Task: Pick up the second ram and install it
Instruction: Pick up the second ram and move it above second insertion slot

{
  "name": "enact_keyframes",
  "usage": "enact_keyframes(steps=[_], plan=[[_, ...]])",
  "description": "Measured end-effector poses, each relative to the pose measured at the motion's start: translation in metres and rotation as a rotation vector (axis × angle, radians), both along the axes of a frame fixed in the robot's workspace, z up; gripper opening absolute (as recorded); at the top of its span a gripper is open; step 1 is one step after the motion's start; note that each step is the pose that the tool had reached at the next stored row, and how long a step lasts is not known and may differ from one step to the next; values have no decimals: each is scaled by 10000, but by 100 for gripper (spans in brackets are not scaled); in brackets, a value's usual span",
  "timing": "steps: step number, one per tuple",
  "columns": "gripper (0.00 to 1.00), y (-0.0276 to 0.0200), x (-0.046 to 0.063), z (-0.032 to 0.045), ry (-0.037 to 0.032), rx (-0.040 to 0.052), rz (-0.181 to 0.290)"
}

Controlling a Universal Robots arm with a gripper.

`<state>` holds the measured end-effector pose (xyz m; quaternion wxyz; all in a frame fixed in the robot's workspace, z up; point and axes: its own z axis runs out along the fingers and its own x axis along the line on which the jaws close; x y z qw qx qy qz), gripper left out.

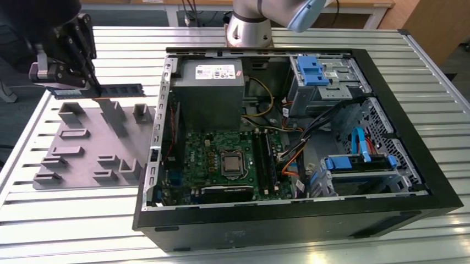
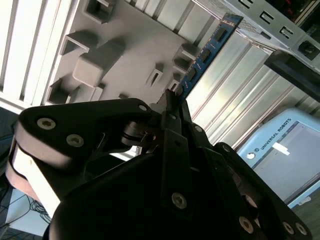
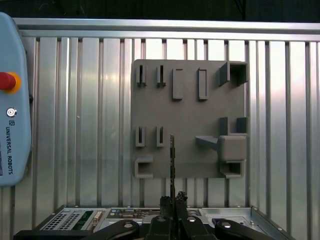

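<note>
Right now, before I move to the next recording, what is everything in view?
memory stick: one, dark with black chips, held by the tool above the tray
tray: one, grey, on the table at the exterior view's left of the case
computer case: one, black, open, on the table
motherboard: one, green, inside the case
power supply: one, grey, inside the case
drive brackets: two, blue, inside the case
table: one, silver slats, under everything
pendant: one, pale blue-grey, on the table
arm: one, silver, base at the case's far side
tool: one, black, shut on the memory stick
</note>
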<state>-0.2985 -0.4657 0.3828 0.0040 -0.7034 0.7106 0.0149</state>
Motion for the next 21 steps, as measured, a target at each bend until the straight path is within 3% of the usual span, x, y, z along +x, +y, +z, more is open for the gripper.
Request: enact_keyframes(steps=[21], plan=[[14, 0, 119, -9, 0, 0, 0]])
